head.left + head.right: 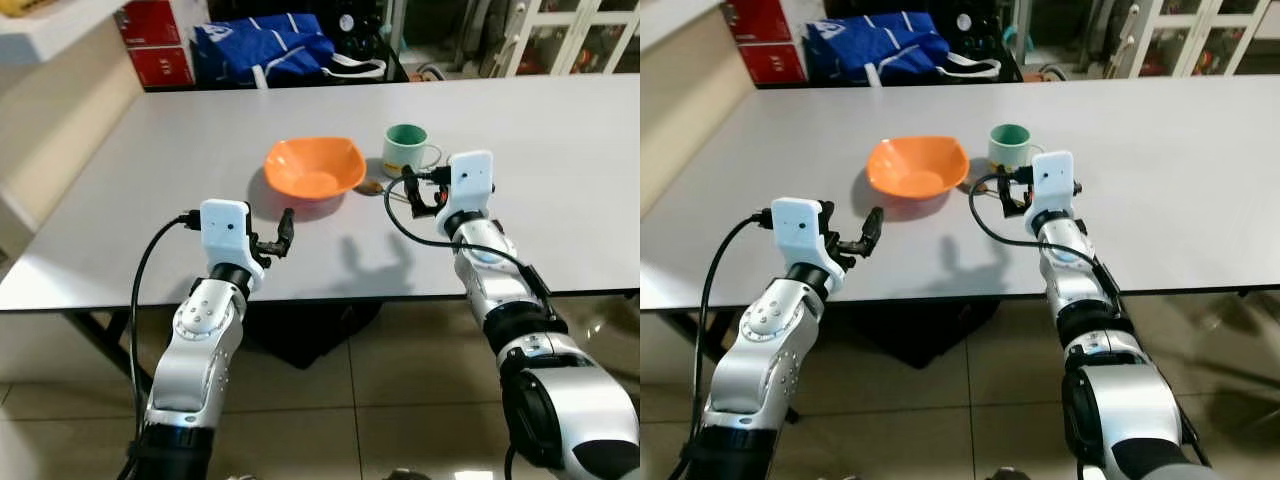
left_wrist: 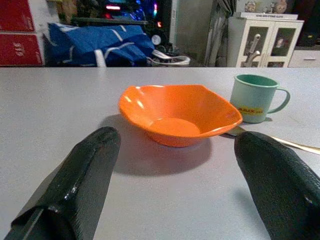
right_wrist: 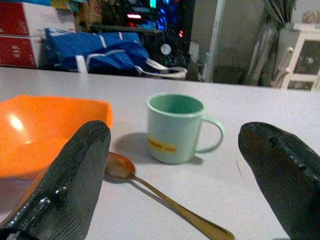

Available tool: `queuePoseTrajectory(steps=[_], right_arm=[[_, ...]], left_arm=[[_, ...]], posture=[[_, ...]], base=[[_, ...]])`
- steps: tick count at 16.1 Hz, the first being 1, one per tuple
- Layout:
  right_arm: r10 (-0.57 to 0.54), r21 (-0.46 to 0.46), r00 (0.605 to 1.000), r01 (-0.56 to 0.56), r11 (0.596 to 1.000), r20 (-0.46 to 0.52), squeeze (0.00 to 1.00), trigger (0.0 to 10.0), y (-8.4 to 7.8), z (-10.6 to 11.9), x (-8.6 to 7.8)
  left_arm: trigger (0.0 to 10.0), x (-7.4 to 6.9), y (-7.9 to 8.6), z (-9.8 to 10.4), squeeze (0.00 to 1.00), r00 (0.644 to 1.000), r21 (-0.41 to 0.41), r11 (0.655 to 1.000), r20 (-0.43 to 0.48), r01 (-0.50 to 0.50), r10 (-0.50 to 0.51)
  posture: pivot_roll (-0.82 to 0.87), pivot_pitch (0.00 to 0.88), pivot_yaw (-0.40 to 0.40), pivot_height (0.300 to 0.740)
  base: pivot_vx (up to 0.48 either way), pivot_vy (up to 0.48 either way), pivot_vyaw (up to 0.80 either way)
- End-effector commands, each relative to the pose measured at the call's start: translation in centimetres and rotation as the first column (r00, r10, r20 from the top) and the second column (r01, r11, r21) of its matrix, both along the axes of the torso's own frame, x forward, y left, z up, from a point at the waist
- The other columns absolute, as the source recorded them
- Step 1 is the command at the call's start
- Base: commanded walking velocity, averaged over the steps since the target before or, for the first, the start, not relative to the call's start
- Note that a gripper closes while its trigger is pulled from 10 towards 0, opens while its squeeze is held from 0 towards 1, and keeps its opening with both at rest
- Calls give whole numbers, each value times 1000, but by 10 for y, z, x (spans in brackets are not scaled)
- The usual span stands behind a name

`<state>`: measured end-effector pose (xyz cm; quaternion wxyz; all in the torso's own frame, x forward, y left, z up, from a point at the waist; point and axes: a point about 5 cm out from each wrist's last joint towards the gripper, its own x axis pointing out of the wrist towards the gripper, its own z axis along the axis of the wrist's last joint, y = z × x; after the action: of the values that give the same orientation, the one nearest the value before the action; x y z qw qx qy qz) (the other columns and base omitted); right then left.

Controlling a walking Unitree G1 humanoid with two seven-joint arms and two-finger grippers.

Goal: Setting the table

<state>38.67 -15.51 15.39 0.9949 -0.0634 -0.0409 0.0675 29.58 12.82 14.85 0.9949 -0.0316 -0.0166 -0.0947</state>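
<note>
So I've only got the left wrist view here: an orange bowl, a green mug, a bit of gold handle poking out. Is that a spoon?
Observer: Yes. The right wrist view shows the whole spoon, its bowl end lying between the orange bowl and the green mug.
Operator: Where's the right pincer?
Observer: Open, over the table just short of the mug, with mug and spoon between its fingers; see right pincer.
Operator: And how near the bowl is my left pincer?
Observer: From the head camera, the left pincer is open, short of the bowl and apart from it.
</note>
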Motion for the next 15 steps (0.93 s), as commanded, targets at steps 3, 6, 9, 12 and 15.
queuePoseTrajectory(steps=[3, 6, 9, 12, 15], right_arm=[[25, -5, 1000, -25, 1000, 17, 0, 10000, 6, 9, 4], [40, -6, 999, -40, 999, 4, 0, 10000, 11, 2, 1], [50, -6, 999, -50, 999, -3, 0, 10000, 13, -2, -1], [57, -5, 998, -57, 998, -7, 0, 10000, 14, -4, -3], [88, -48, 996, -88, 995, -1, 0, 10000, 17, -5, -4]], left_arm=[[10000, 0, 3, 1, 0, 1000, 16, 1000, 5, -16, 16], [10000, 0, 3, 0, 0, 1000, 12, 1000, -2, -18, 18], [10000, 0, 4, 0, 0, 1000, 17, 1000, -2, -16, 16], [10000, 0, 4, 0, 0, 1000, 22, 1000, -2, -14, 14], [10000, 0, 6, 1, 0, 1000, 12, 1000, 6, -27, 27]], posture=[[-154, 12, 59, 740], [-156, 14, 60, 740], [-157, 14, 65, 740], [-157, 12, 65, 740], [-156, 5, 68, 740]], base=[[125, -99, 0], [378, -291, 0], [450, 0, 0], [458, 0, 0], [150, 0, 0]])
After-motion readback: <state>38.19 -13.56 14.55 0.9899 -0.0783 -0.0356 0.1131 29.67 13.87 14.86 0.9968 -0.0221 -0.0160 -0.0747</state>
